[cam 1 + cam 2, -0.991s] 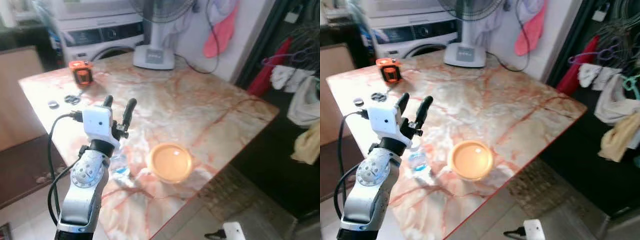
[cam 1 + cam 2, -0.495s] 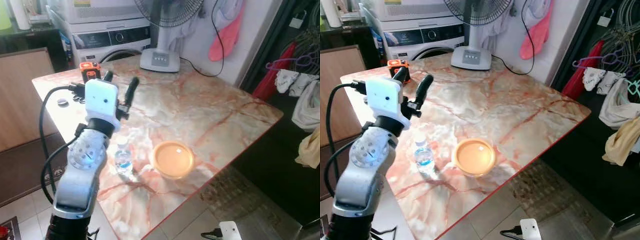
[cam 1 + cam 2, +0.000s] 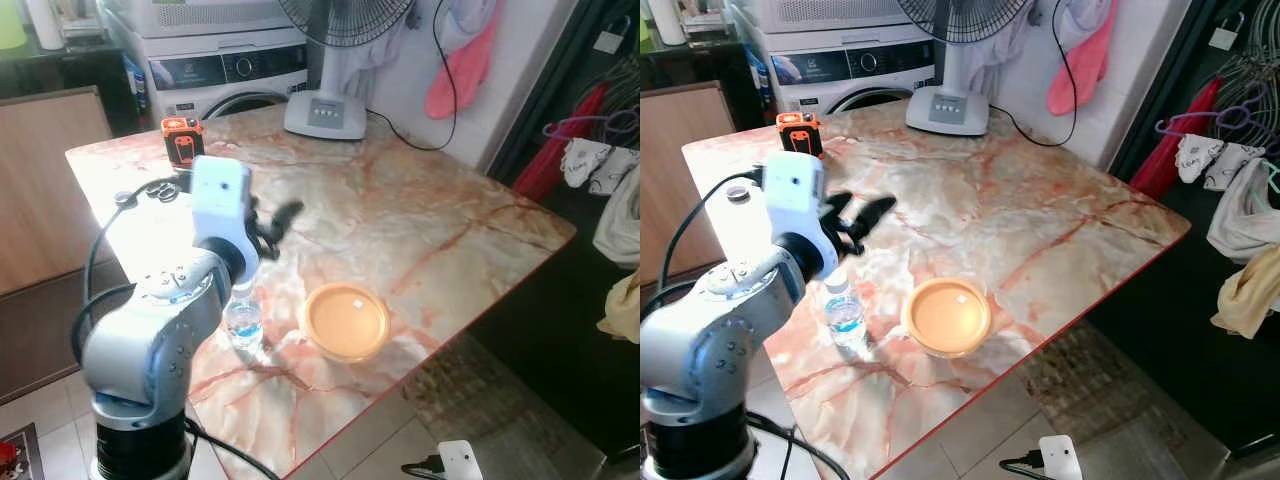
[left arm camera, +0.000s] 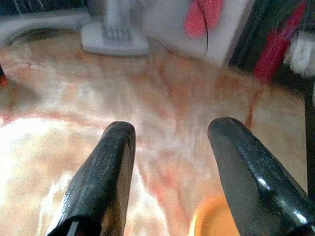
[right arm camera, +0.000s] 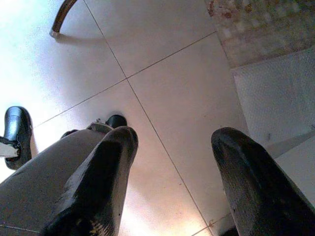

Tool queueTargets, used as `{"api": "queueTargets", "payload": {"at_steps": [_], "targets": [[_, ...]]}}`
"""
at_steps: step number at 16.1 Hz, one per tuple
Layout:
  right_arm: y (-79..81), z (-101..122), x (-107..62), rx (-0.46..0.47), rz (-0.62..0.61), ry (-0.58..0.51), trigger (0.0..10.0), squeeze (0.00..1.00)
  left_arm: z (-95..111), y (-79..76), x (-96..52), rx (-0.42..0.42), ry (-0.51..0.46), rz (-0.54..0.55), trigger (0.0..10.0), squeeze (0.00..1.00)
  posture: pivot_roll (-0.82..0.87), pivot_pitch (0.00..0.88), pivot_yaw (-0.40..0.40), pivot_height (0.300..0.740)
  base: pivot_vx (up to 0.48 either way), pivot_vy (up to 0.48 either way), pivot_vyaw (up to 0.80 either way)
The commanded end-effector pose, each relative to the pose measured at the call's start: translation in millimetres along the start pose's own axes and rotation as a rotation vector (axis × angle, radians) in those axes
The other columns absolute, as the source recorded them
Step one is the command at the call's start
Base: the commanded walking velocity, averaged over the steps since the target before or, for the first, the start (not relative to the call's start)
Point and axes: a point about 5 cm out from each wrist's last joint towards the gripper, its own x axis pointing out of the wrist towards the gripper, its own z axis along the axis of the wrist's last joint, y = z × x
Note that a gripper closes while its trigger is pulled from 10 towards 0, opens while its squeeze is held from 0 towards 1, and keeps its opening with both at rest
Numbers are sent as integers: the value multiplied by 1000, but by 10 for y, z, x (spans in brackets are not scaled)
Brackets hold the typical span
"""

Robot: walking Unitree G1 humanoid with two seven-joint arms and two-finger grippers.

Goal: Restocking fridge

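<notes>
Standing near the lower left of the frame, a small water bottle [image 3: 845, 315] with a white cap and blue label is upright on the marble surface [image 3: 1040, 200]. Just beside it, toward the middle, sits a round orange bowl [image 3: 946, 317].

The left gripper [image 3: 862, 217] is held up over the surface, above the bottle and not touching it. Its jaws are spread wide apart and hold nothing. In the left wrist view the two black fingers [image 4: 103, 172] point across the pink and white stone toward the fan base, with the bowl's edge [image 4: 211, 223] low between them.

The right gripper [image 5: 170, 184] hangs down over the pale tiled floor [image 5: 162, 88]. Its jaws are open too, with nothing between them.

At the top of the frame, a white fan [image 3: 950, 100] stands on the far side of the surface. A small orange and black box [image 3: 798, 132] sits in the upper left. Behind it is a washing machine [image 3: 840, 65]. Clothes [image 3: 1240, 230] hang at the right edge, and a pink cloth [image 3: 1085, 50] hangs on the wall.
</notes>
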Motion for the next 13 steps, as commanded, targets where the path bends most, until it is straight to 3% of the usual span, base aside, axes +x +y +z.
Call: {"api": "queueTargets", "payload": {"at_steps": [1, 3, 4, 13], "targets": [[-39, 13, -4, -16, -9, 2, 10000, 0, -19, 1, -51, 57, 105, -31, 10000, 0, 73, 0, -123, 740, 0, 0, 0], [-35, 17, -3, -19, -7, 3, 10000, 0, -20, 17, -120, 81, 206, -68, 10000, 0, 85, 0, -120, 740, 0, 0, 0], [-31, 21, -2, -22, -5, 4, 10000, 0, -22, 85, -145, 158, 250, -45, 10000, 0, 91, 0, -118, 740, 0, 0, 0], [-18, 22, 1, -20, -2, 4, 10000, 0, -79, 179, -161, 195, 379, -92, 10000, 0, 83, 0, -115, 740, 0, 0, 0]]}}
